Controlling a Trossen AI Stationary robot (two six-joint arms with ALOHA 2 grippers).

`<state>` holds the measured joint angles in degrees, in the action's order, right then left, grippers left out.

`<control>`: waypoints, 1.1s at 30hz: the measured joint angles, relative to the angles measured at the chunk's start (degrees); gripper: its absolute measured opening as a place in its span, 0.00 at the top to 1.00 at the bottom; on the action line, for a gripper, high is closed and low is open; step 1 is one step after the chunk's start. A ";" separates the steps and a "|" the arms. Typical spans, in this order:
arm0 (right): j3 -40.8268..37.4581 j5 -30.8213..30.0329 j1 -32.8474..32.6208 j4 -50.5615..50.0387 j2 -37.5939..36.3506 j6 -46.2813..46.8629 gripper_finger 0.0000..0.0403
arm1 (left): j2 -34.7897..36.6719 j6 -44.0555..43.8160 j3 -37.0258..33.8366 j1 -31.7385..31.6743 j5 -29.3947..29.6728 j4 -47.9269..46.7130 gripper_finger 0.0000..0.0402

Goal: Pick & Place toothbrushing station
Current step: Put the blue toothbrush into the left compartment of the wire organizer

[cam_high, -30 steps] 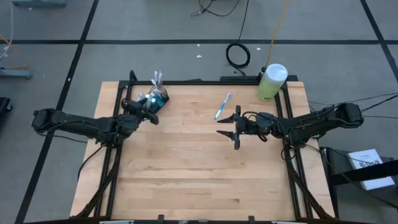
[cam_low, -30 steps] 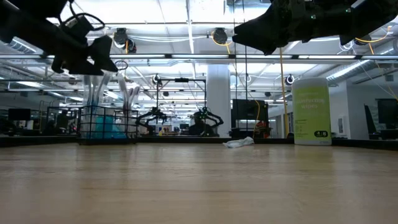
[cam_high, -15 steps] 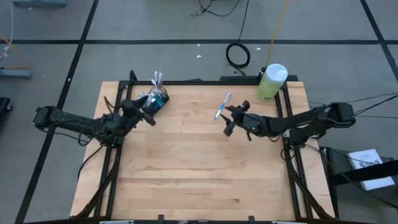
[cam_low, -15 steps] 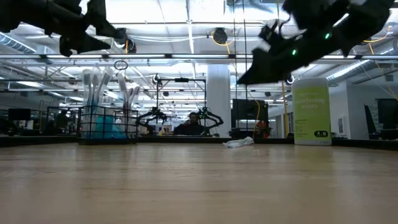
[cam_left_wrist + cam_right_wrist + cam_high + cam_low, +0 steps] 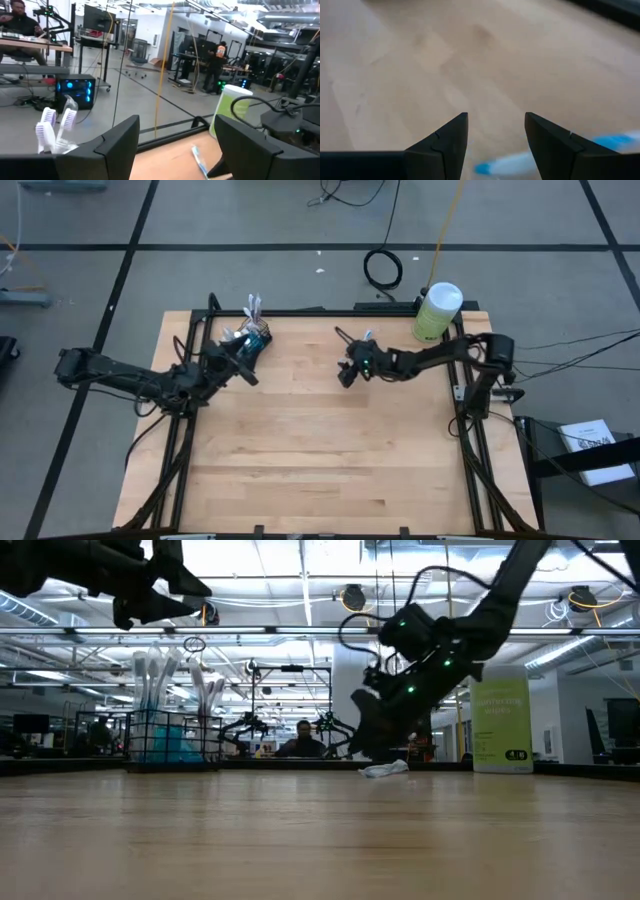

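- Nearest to us in the low view lies the broad, bare front of the pale wooden table (image 5: 300, 840).
- Farther back, we see the right gripper (image 5: 347, 370) lowered just above the table, its two dark fingers (image 5: 445, 145) parted with a clear gap and nothing between them.
- Just under that gripper lies a single slim blue-and-white toothbrush (image 5: 520, 161), flat on the wood and touched by neither finger.
- On the table's other side, we find the left gripper (image 5: 243, 364) raised in the air beside the cup holder, its fingers (image 5: 117, 145) spread wide and empty.
- At the far left edge stands the small dark wire-mesh cup holder (image 5: 168, 738), with several toothbrushes standing upright in it.
- At the far right corner stands a pale green canister with a white lid (image 5: 437, 311), well apart from the holder.
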<state>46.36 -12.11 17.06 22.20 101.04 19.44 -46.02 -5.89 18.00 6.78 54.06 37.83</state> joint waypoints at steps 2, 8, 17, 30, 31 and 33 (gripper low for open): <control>2.07 2.61 0.03 -1.13 2.17 -1.47 0.54 | -0.65 -0.25 0.00 -0.47 -0.05 -0.01 0.34; 4.80 7.87 -0.78 -9.43 4.23 -4.11 0.54 | -1.40 -0.34 0.00 -0.80 -0.02 -0.34 0.34; 4.80 7.45 -3.77 -33.58 -3.80 1.25 0.54 | -1.40 0.20 0.00 -0.80 -0.02 -0.40 0.34; 3.51 -17.25 -7.05 -37.82 -15.36 -6.46 0.54 | -1.38 -0.54 0.00 -0.86 -0.04 -0.83 0.34; 3.01 -17.25 -6.26 -36.92 -15.13 -6.80 0.54 | -1.39 -0.67 0.00 -0.86 -0.06 -1.09 0.34; 1.66 -14.43 -4.04 -34.96 -14.85 -6.24 0.54 | -1.40 -1.00 0.00 -0.64 -0.16 -1.59 0.34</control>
<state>48.02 -26.54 13.01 -12.76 86.19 13.20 -47.42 -6.89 18.00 6.13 53.90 36.24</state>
